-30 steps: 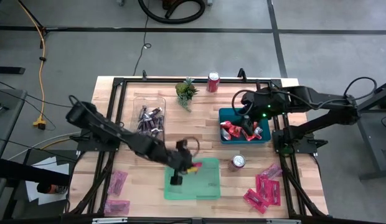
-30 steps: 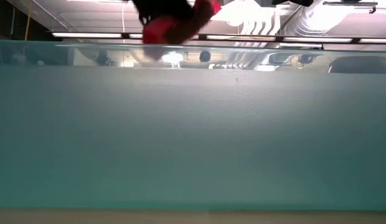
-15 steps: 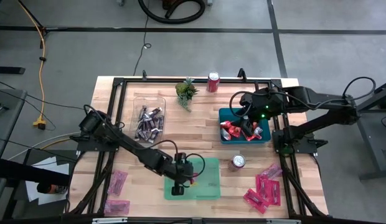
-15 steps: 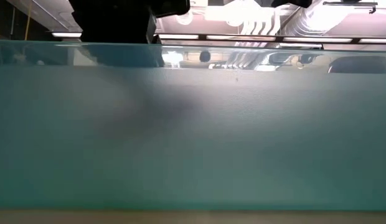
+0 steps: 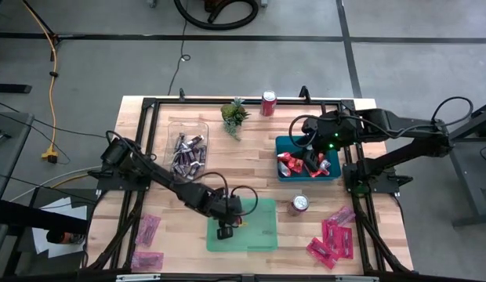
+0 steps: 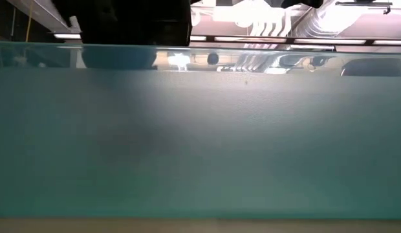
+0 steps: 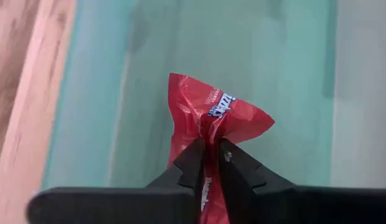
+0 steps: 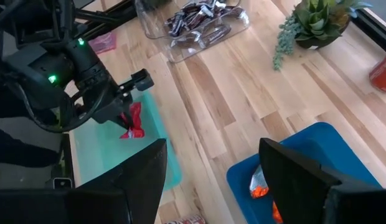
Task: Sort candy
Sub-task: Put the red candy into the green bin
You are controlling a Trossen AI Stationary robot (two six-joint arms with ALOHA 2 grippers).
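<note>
Pinching a red packet (image 7: 208, 115) (blue lettering, unreadable), left hand (image 7: 210, 163) over green tray (image 5: 262, 235).

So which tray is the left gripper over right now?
The green tray at the table's near edge. The left gripper hangs over it, pinching a red packet; the clear and blue trays sit farther back.

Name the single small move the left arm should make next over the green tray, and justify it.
Probably open the left claw and let go. It pinches a red packet just above the green tray, which looks like this packet's bin. The right claw waits open over the blue tray.
</note>
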